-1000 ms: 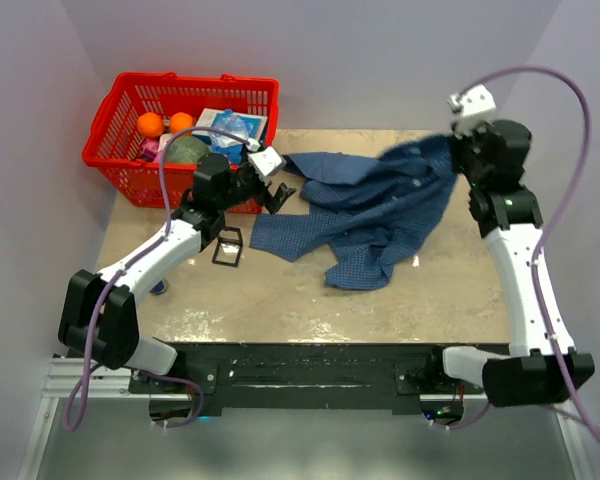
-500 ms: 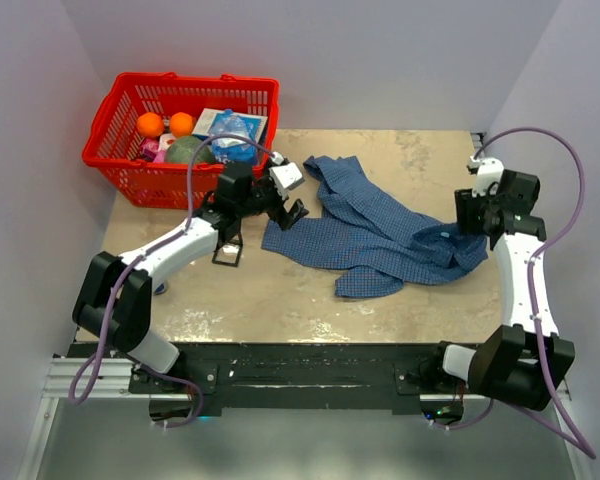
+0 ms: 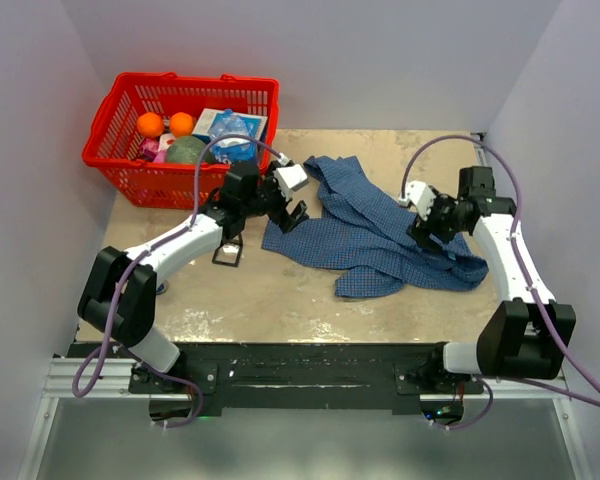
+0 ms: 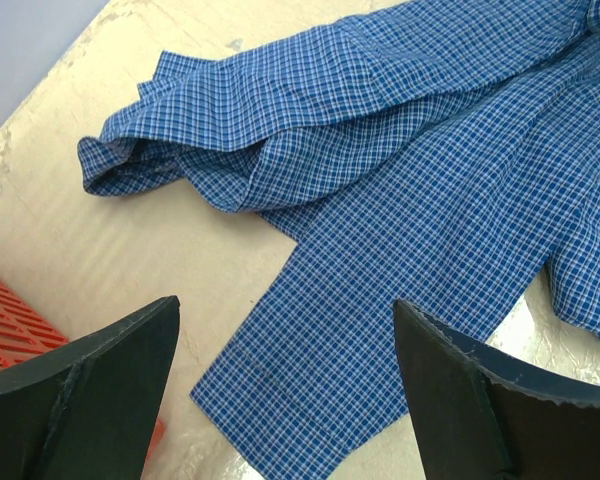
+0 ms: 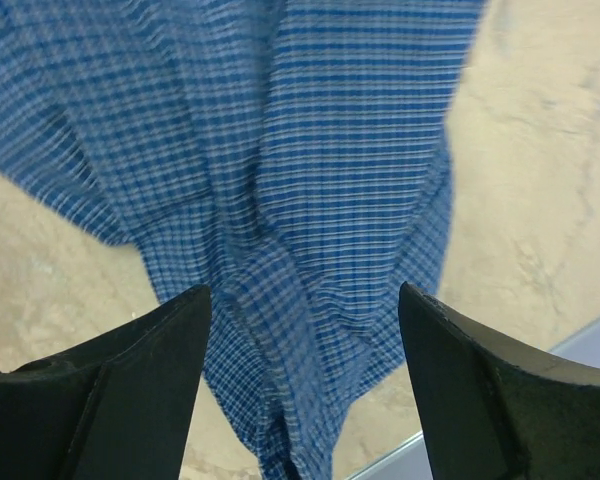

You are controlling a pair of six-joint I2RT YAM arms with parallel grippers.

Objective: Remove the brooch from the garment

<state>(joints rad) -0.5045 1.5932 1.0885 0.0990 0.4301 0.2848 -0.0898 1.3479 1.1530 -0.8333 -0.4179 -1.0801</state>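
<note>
The brooch shows in no view. The shirt (image 3: 380,230) sprawls on the desk (image 3: 280,295), its long axis running from pincer to pincer. The right pincer (image 5: 302,300) gapes wide, empty, right above its folds. The left pincer (image 4: 285,330), equally wide, faces the hem just ahead.

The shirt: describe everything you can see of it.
The shirt is thin blue fine-checked cloth, lying rumpled and partly spread on the tan table. One flat hemmed panel points toward the open left gripper; folds bunch at the far end. The open right gripper hangs over its right end, gripping nothing.
</note>
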